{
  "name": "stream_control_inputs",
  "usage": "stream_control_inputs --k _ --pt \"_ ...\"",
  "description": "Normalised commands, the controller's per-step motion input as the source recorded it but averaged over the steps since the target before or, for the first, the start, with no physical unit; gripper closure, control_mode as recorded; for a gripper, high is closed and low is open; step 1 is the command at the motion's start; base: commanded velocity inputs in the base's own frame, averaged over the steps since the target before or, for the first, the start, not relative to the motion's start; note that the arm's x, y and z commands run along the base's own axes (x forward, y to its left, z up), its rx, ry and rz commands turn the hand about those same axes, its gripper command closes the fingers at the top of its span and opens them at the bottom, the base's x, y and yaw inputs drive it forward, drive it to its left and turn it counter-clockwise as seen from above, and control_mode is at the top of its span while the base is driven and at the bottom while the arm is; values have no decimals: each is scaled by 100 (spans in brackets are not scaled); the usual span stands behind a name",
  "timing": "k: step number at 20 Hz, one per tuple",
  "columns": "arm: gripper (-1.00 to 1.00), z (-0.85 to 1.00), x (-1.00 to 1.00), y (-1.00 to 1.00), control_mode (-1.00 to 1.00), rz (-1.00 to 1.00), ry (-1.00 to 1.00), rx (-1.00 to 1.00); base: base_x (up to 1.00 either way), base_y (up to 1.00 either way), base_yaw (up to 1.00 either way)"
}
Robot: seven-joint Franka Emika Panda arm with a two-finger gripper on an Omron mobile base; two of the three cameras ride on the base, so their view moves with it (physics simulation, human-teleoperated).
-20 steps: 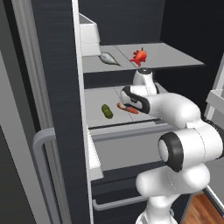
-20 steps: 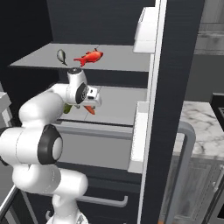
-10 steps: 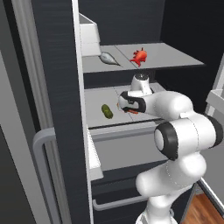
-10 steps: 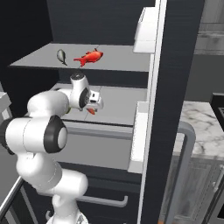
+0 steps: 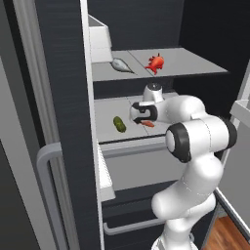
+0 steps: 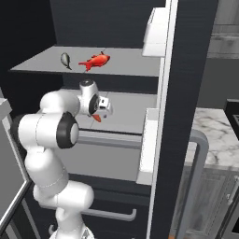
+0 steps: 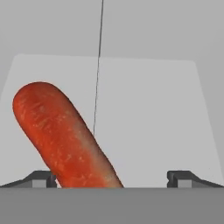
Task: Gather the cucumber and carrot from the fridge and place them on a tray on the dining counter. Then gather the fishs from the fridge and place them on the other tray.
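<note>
Inside the fridge (image 5: 63,97), the gripper (image 7: 111,177) hung low over the middle shelf (image 5: 110,114) with its fingers (image 7: 41,178) spread fully wide, holding nothing. The carrot (image 7: 61,138) lay on that shelf, slanting between the fingertips nearer one of them. The cucumber (image 5: 119,124) rested on the same shelf near the carrot. On the shelf above lay the red fish (image 5: 156,63) and the grey fish (image 5: 121,65).
</note>
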Motion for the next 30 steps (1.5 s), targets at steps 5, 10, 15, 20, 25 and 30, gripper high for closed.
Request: stream_control_inputs --k 5,10,15,20,25,30 --pt "-100 -17 21 5 -100 0 0 0 0 0 0" --pt "100 -31 0 14 -100 1 0 0 0 0 0" --pt "100 -33 0 16 -100 1 1 0 0 0 0" --pt "100 -23 0 6 -100 0 6 0 0 0 0" --pt "100 -15 -13 0 -100 0 1 0 0 0 0" --pt "100 0 -63 0 -100 0 -5 4 0 0 0"
